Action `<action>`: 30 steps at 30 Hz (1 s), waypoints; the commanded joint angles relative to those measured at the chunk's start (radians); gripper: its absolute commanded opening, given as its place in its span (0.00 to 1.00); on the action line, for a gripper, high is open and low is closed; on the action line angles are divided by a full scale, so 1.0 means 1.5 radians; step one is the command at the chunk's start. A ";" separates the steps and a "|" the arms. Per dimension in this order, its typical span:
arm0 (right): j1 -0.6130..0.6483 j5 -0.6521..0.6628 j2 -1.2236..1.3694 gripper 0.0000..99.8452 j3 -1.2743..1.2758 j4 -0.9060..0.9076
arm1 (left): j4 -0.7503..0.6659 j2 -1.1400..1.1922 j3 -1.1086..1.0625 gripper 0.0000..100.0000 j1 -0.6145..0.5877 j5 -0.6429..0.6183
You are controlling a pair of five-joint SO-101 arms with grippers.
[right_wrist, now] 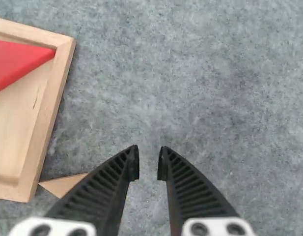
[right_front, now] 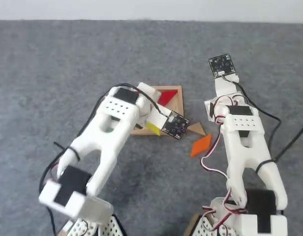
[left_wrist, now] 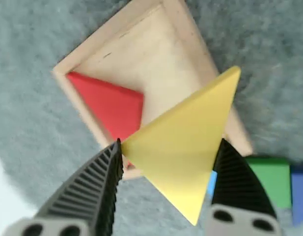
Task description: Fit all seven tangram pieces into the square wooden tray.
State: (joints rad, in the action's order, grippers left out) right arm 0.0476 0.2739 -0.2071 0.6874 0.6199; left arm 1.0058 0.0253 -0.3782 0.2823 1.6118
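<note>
Work surface: grey felt-like mat (right_front: 53, 73) extending left to right, evenly lit. Far edge: plain white strip (right_front: 141, 9).

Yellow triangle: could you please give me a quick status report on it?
Left gripper shut on yellow triangle, held above wooden tray edge. Right gripper slightly open, empty, over carpet. Red triangle already in tray corner.

Robotics test bench
A white left arm (right_front: 112, 132) and right arm (right_front: 244, 142) with bare wires (right_front: 212, 147) stand on a grey felt-covered tabletop (right_front: 53, 73), with a plain pale wall (right_front: 141, 10) behind.
</note>
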 commanded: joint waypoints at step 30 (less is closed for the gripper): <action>-0.016 -0.008 -0.036 0.09 -0.027 -0.014 | 0.031 0.178 0.198 0.37 -0.016 -0.017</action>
State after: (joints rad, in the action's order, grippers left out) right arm 0.0307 0.2739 -0.2071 0.6874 0.6199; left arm 1.0334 0.3138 -0.1343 0.2746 1.6180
